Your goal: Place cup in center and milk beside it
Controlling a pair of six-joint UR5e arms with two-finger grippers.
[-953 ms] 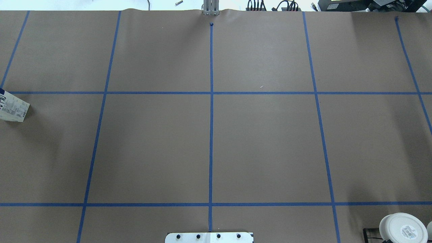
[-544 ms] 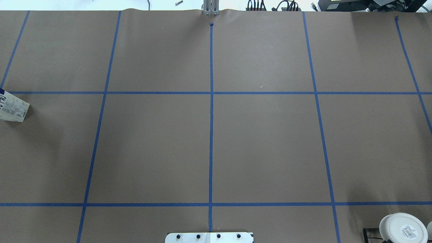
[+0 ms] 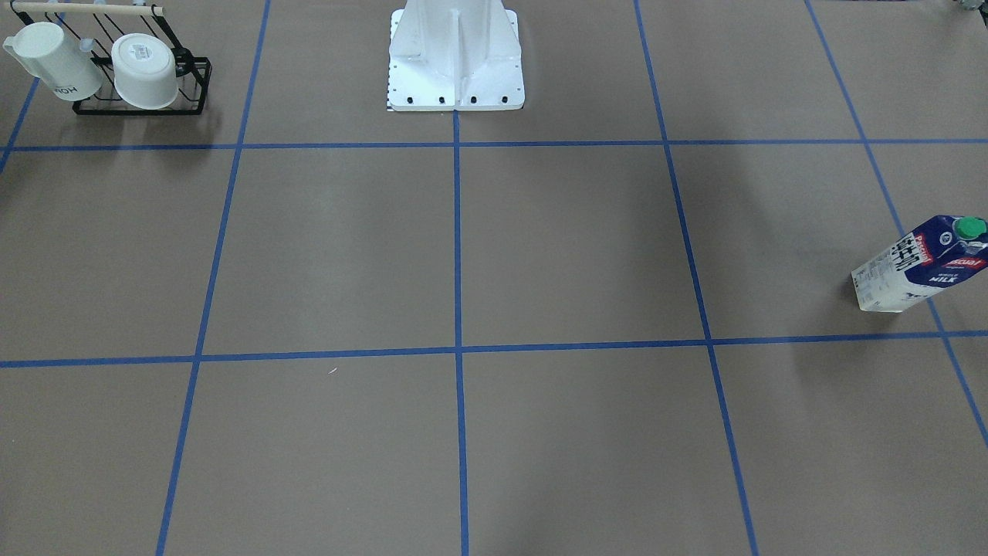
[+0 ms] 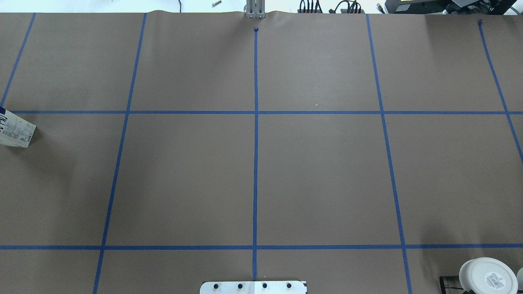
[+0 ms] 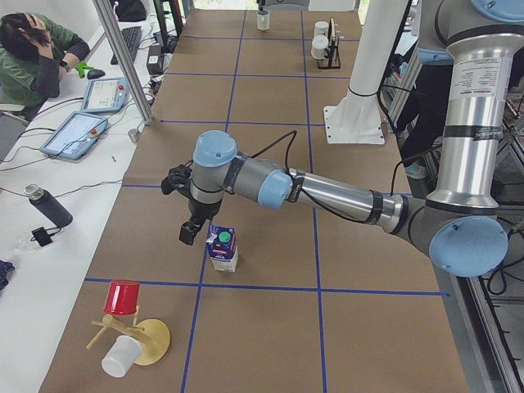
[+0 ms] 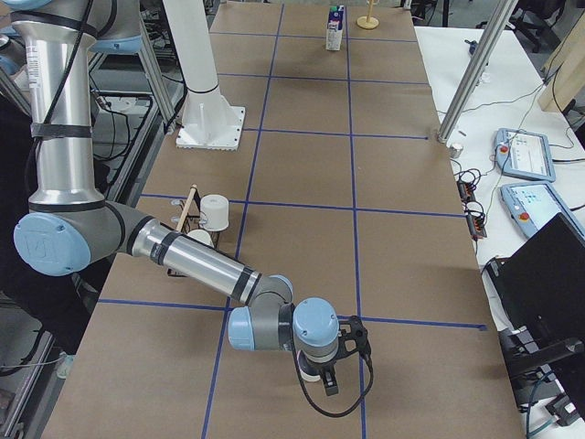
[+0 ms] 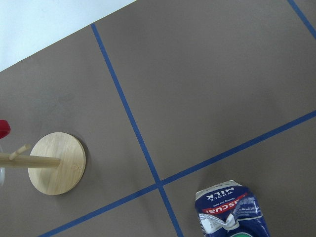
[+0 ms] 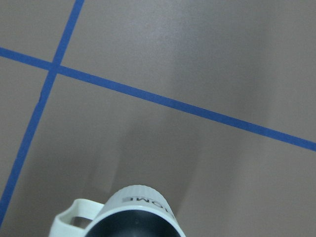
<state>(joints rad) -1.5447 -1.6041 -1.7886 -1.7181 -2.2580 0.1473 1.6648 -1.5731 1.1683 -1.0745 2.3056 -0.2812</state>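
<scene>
Nearest, at the right end of the counter (image 6: 302, 174), the right gripper (image 6: 327, 377) shows no readable grip. The cup (image 8: 136, 217), dark inside and seemingly empty, sits at its wrist view's bottom edge. A loose hold could drop it short of the center (image 4: 286, 179). Beyond, a wire rack (image 3: 139, 113) holds a mug (image 3: 50, 66) and a handle-less cup (image 3: 147, 73). Farthest, the capped milk (image 5: 223, 248) stands off-center. The left gripper (image 5: 188, 233), state unreadable, hangs just beside and could topple it.

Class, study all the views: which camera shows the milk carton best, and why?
The exterior front-facing view: the milk stands nearly whole, with green cap, red band and lettering clear. Overhead shows only its base at the edge; the left wrist view crops it; exterior left shows it small; exterior right, tiny and far.
</scene>
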